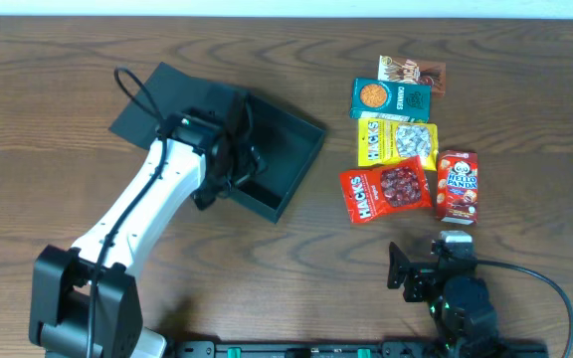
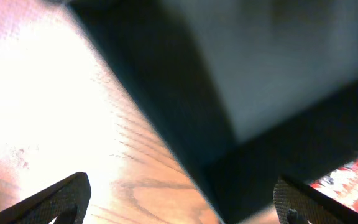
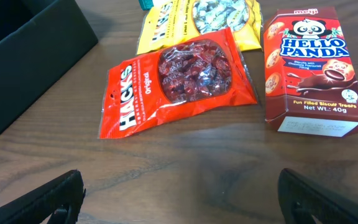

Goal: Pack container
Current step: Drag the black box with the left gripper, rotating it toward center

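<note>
**Light cardboard, best taken by a wall close to a corner**

Closest to the near edge of the desk, toward its right corner, the right end effector (image 3: 188, 202) hovered with its fingers spread wide and nothing between them. Just beyond it lay a red Hacks bag (image 3: 173, 93) and a Hello Panda box (image 3: 309, 68) side by side. Farther toward the far edge lay a yellow Hacks bag (image 1: 396, 142), then a green packet (image 1: 391, 97) and a brown packet (image 1: 413, 72).

The container (image 1: 301, 159) sat left of the desk's middle, turned at an angle. Its flap lid (image 1: 157, 104) lay open flat toward the far left corner. What showed of its inside held nothing. The left end effector (image 2: 188, 202) hung over its near-left wall with fingers well apart. Its wrist view was blurred, so we could not tell whether either finger touched the cardboard.

We judged the container light and fairly stiff, with thin walls that would bow under a hard pinch. The matte surface should give good friction. Being empty, it would likely slide on the desk if nudged. A wall close to a corner looked the firmest place to hold it. The hinged flap would swing and seemed a poor handle.
</note>
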Tool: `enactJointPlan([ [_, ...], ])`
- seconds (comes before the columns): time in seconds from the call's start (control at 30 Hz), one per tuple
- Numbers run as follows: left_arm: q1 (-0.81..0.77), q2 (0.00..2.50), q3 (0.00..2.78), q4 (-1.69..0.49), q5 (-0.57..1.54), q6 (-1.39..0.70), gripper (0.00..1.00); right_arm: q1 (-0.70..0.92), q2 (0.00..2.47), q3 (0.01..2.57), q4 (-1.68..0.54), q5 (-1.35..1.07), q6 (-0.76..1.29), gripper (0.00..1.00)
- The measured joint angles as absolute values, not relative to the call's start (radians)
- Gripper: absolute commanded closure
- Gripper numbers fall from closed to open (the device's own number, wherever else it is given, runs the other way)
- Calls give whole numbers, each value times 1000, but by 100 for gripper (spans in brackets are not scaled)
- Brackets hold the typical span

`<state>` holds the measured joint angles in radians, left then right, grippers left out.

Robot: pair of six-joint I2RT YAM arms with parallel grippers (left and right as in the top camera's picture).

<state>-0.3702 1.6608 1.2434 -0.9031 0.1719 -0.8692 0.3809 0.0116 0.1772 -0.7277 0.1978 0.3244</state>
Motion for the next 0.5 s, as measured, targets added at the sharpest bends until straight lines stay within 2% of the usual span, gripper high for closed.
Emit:
enactJointPlan([
  [0.07,-369,1662,1194,-854,172,-912,4,381,12,177,-728,198,324,1],
  [0.1,-368,1662,1176,-827,172,-928,0,381,12,177,-728,198,324,1],
  [0.13,-365,1662,1159,-801,171,-940,7,381,12,177,-728,197,324,1],
  [0.3,-355,1664,1104,-720,156,-986,13,381,12,177,-728,198,324,1],
  [0.5,-355,1694,1102,-697,102,-988,31,381,12,177,-728,198,324,1],
])
